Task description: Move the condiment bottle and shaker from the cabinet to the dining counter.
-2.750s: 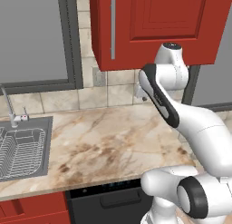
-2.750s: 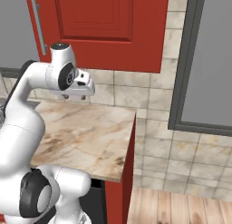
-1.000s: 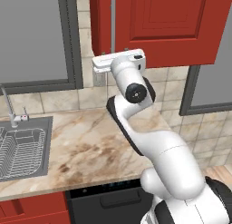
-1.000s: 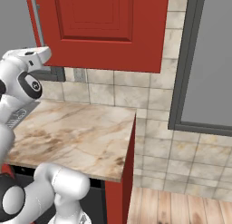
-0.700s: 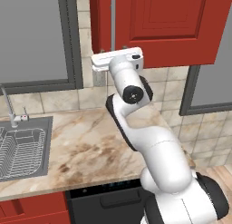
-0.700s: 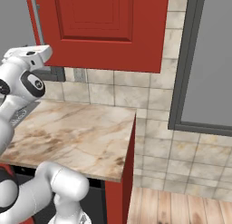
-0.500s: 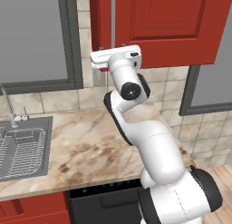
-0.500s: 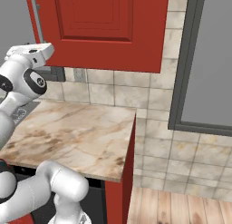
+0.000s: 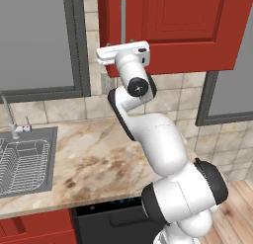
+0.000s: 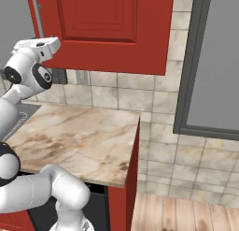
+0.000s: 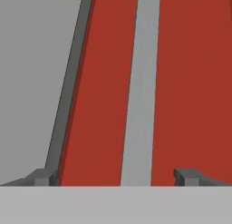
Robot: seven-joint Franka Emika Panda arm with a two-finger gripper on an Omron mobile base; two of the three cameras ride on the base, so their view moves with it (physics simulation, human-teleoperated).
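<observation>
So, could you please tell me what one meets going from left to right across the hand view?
Grey window pane → dark window frame → red cabinet door → silver bar handle → more red door.

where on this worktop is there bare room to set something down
The marble worktop is bare from the sink across to its right end at the red side panel, back to the tiled wall. It is crowded only at the front, where the arm rises, and left, with the sink rack.
</observation>
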